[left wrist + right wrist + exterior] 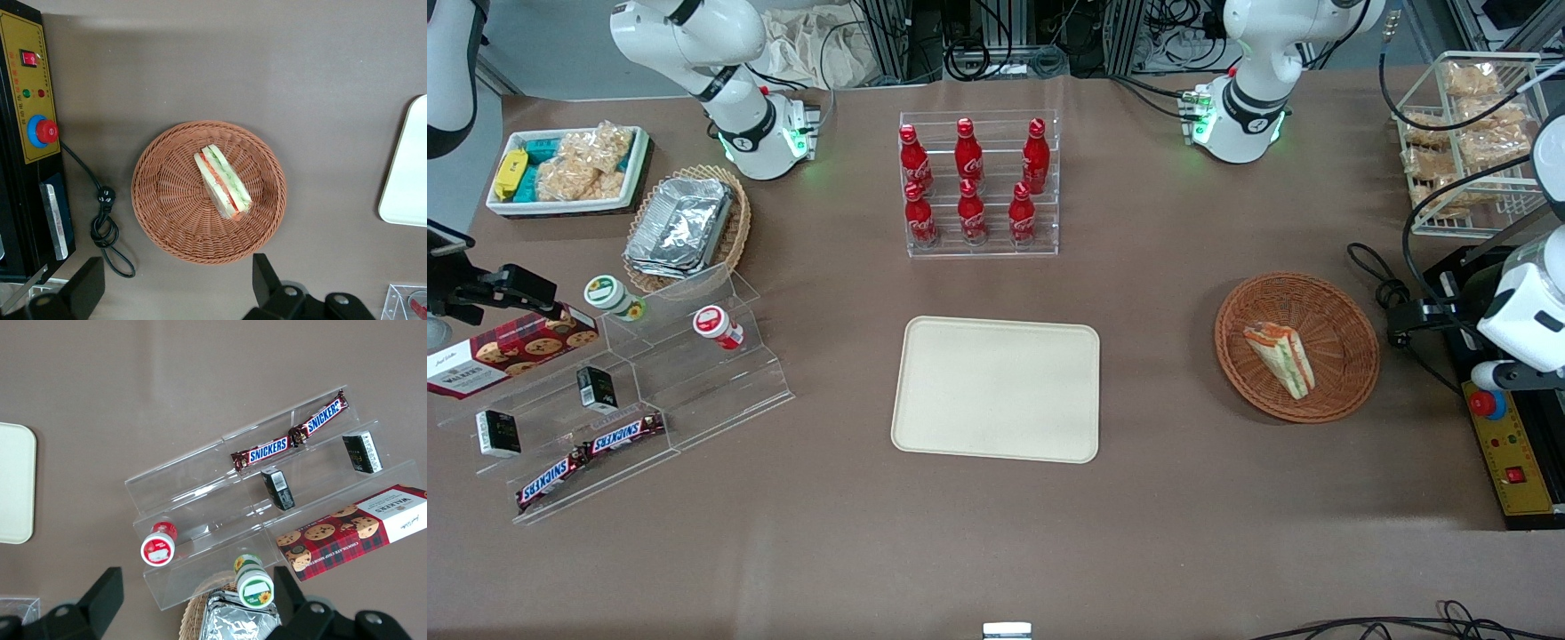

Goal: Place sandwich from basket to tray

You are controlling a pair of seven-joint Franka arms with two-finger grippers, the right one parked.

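Tray (996,389): lies flat on the table's middle, nearest the front camera of the task's things, nothing on it.
Sandwich (223,181): on its side in the basket, filling edge up, clear-wrapped, close to the centre.
Basket (1343,313): on the table toward the working arm's end, well apart from the tray.
Gripper (179,287): raised above the basket's rim with fingers (265,283) spread wide, holding nothing and clear of the sandwich.
Bottle rack (980,182): farther from the front camera than the tray, six red bottles upright.
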